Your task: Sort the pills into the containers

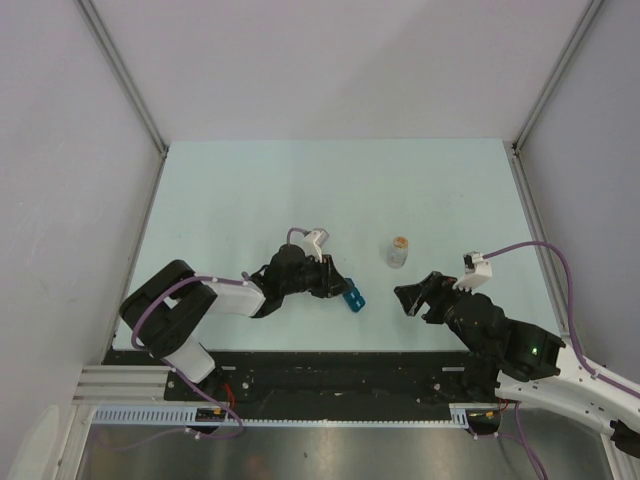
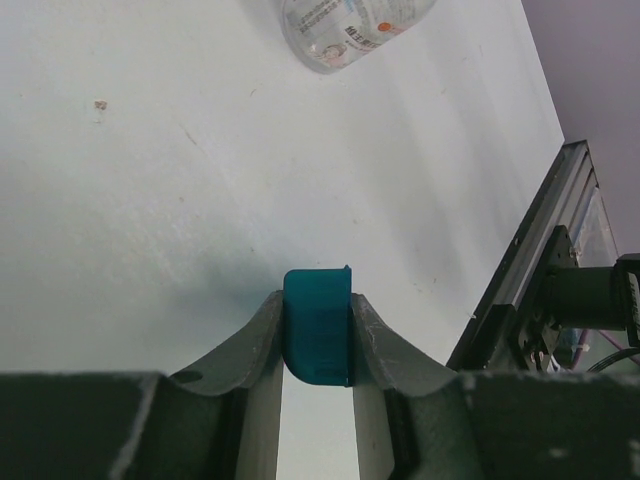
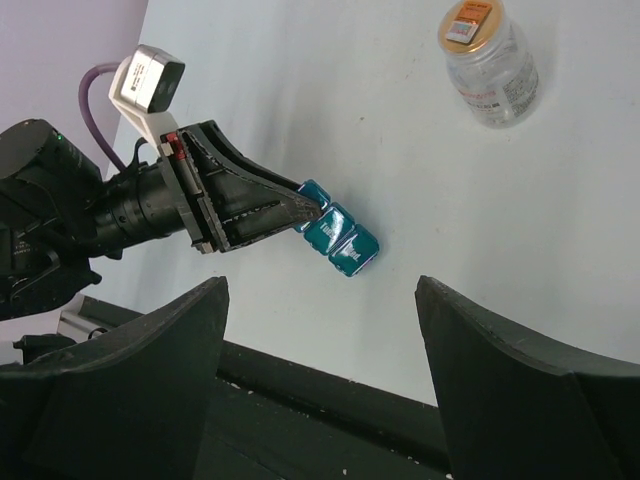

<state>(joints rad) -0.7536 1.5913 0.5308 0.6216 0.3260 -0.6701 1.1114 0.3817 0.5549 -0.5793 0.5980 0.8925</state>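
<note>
The small teal-blue pill box (image 3: 340, 240), a short row of square compartments with lids down, is pinched at one end between the left gripper's (image 3: 308, 208) fingertips. Its remaining compartments jut out at an angle from those tips.

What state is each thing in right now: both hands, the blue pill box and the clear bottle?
left hand: shut on one end of the pill box
right hand: open, empty, facing the pill box
pill box: gripped at one end, lids look closed
bottle: upright, tan cap on, apart from both hands
</note>
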